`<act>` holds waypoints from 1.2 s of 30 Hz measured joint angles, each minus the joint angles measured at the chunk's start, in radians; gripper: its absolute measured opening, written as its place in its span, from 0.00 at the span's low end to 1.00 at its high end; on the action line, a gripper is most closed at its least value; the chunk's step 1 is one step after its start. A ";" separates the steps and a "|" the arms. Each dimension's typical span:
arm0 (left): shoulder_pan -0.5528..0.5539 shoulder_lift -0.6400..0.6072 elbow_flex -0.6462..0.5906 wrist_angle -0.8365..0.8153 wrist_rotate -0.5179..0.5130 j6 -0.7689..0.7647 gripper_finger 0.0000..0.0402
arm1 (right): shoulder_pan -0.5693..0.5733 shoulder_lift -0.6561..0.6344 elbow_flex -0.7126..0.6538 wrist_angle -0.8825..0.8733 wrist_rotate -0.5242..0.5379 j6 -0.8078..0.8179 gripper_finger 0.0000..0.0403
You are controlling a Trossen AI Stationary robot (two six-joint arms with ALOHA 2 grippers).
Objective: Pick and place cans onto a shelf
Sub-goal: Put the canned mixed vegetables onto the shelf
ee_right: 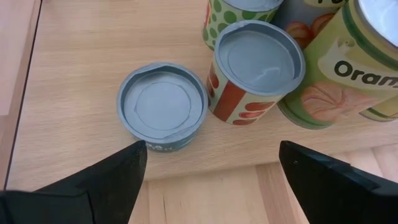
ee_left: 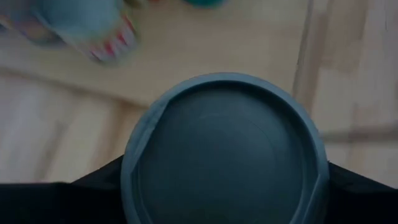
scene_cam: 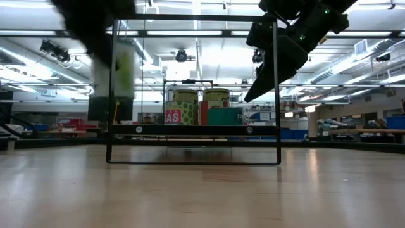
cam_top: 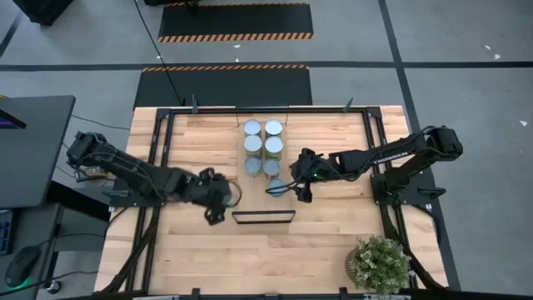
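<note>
Several cans (cam_top: pixel 263 147) with silvery tops stand in two rows on the light-wood shelf (cam_top: pixel 239 142), whose black lip (cam_top: pixel 262 217) is at its near end. My left gripper (cam_top: pixel 218 200) is left of the shelf, shut on a can (ee_left: pixel 224 149) held up in the air; it shows blurred in the low view (scene_cam: pixel 119 69). My right gripper (cam_top: pixel 293 185) is open above the near end of the rows. Its fingers (ee_right: pixel 118 171) stand apart, short of a low grey-topped can (ee_right: pixel 163 106) and a red-labelled can (ee_right: pixel 258 68), touching neither. My left gripper pinches the can between its two fingers (ee_left: pixel 93 186), on opposite sides of its wall (ee_left: pixel 134 180) just under the top rim. The can's round top faces the wrist camera. In the low view the can stands upright, lifted clear of the table.
A black metal frame (scene_cam: pixel 277 95) stands around the shelf, its posts close to both grippers. A larger orange-labelled can (ee_right: pixel 336 68) stands beside the red-labelled one. A potted plant (cam_top: pixel 381 262) sits at the table's near right corner. Bare wood lies near the table's front edge (cam_top: pixel 250 258).
</note>
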 joint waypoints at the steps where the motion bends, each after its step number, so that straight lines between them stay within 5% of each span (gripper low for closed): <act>1: 0.021 0.002 0.018 -0.002 0.000 0.029 0.70 | 0.000 0.000 0.000 0.000 0.000 0.000 0.93; 9: 0.173 0.047 0.052 0.088 0.140 0.276 0.70 | 0.000 0.000 0.000 0.000 0.000 -0.012 0.93; 18: 0.220 0.171 0.045 0.183 0.310 0.477 0.71 | 0.000 0.000 0.000 0.004 0.000 -0.018 0.93; 36: 0.219 0.199 0.046 0.292 0.321 0.551 0.72 | 0.000 0.000 0.000 0.012 0.000 -0.027 0.93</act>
